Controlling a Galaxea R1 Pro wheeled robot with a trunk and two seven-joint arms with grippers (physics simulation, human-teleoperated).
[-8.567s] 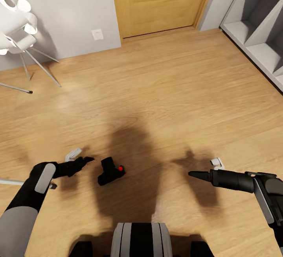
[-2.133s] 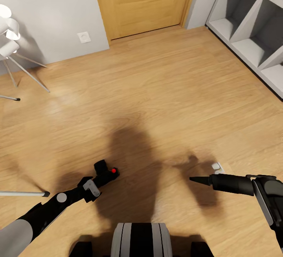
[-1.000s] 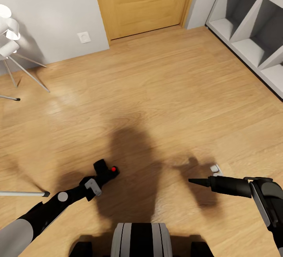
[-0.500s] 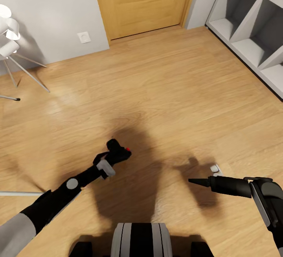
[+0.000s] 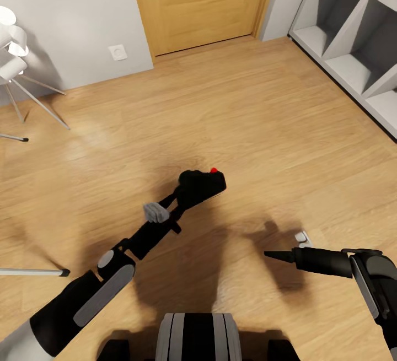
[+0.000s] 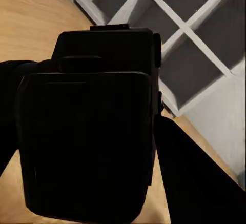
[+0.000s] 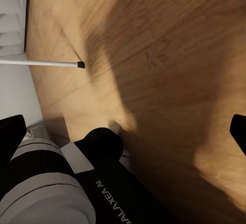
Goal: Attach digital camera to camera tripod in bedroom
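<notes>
The digital camera [image 5: 201, 184], black with a red dot on top, hangs above the wood floor in mid-view, and my left gripper [image 5: 187, 194] is shut on it. Its dark back [image 6: 92, 131] takes up most of the left wrist view. One silver leg of the camera tripod [image 5: 30, 271], ending in a black foot, lies across the lower left; the end of a second leg shows higher up at the left edge. The first leg [image 7: 38, 62] appears in the right wrist view. My right gripper [image 5: 271, 254] hovers low at the right, its fingers apart with nothing between them.
A small white object [image 5: 302, 236] lies on the floor just beyond the right gripper. The white clustered-shade lamp [image 5: 14, 47] stands at the far left. A wooden door [image 5: 201, 3] is ahead, and grey-white shelving [image 5: 353, 36] lines the right wall.
My left gripper has lifted the camera off the floor and carried it up and to the right. The right arm has stayed put.
</notes>
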